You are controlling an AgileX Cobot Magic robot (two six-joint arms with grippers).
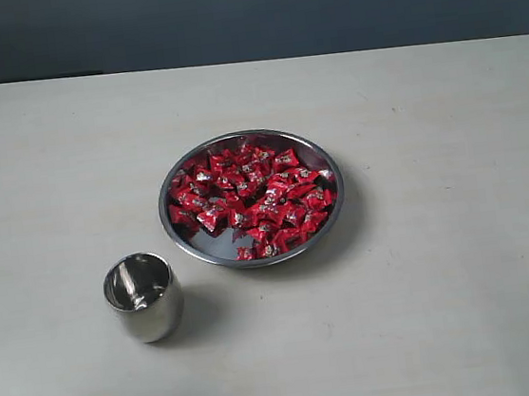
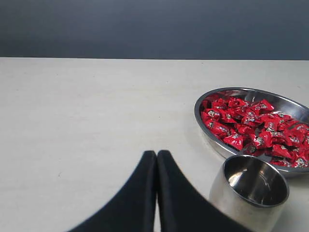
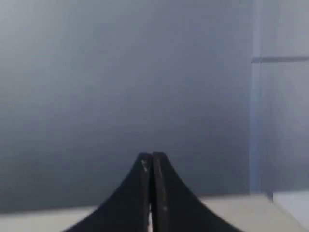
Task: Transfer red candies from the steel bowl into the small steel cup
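The wide steel bowl (image 1: 173, 229) sits near the middle of the table, heaped with red candies (image 1: 255, 199). The small steel cup (image 1: 143, 296) stands upright in front of it to the left, with nothing inside that I can see. Neither gripper shows in the exterior view. In the left wrist view my left gripper (image 2: 157, 153) is shut with nothing in it, well above the table, with the cup (image 2: 250, 189) and the bowl (image 2: 205, 121) of candies (image 2: 251, 125) close beside it. My right gripper (image 3: 151, 155) is shut and empty, pointing at the grey wall.
A pale table (image 1: 449, 311) carries everything, and a dark grey wall (image 1: 253, 13) runs behind its far edge. In the right wrist view only a strip of table edge (image 3: 231, 212) shows below the wall.
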